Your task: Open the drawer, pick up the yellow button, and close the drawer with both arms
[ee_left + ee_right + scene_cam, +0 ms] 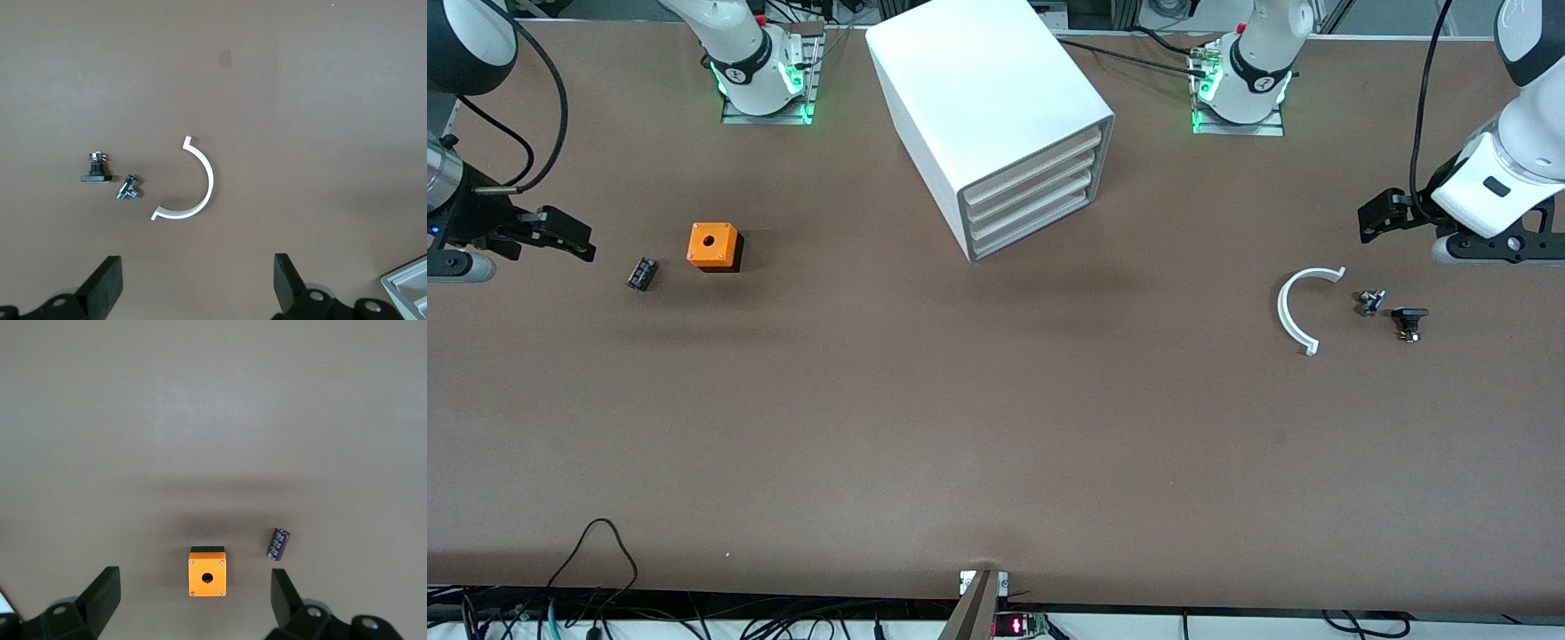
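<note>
Cabinet [996, 116]: all four fronts sit flush so top drawer [1040, 160] shows only its lip, contents hidden, no button visible anywhere; in left wrist view just a cabinet corner pokes in at approx 4 o'clock, rest cut by frame edge. Left gripper [198, 283] & right gripper [195, 603] are cropped at 6 o'clock in their own wrist views, only finger tips plus a bit of mount showing; in front view both arms run off frame at 3 & 9 o'clock. Two small dark/metal parts [1392, 311] near white half-ring [1303, 311] & small black part [641, 273] beside orange box [713, 246]: too small to ID.
</note>
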